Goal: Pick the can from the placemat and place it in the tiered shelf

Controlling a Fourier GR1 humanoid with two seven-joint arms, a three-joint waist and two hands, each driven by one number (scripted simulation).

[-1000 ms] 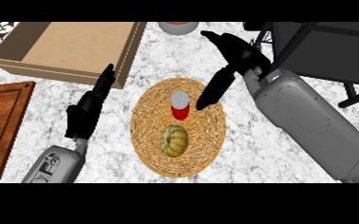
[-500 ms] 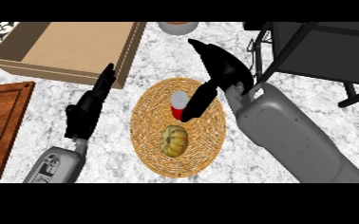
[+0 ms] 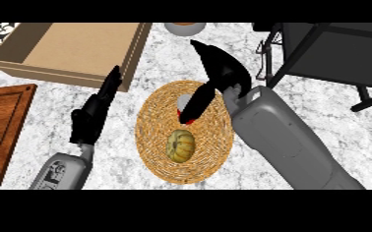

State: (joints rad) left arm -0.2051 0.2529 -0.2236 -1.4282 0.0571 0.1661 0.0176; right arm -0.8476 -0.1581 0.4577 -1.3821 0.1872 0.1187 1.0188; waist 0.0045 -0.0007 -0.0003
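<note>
Since a moment earlier, the right hand (image 3: pixel 218 76) had been lowered over the can (image 3: pixel 186 109) on the placemat (image 3: pixel 210 147), fingers still spread open, not around it.

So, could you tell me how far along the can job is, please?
Nothing is finished: the can stands on the placemat beside a squash. In hand: the right hand is over the can, fingers reaching down beside it, grasp not visibly closed. Left: grip, lift and carry it to the shelf. The left hand rests open.
</note>
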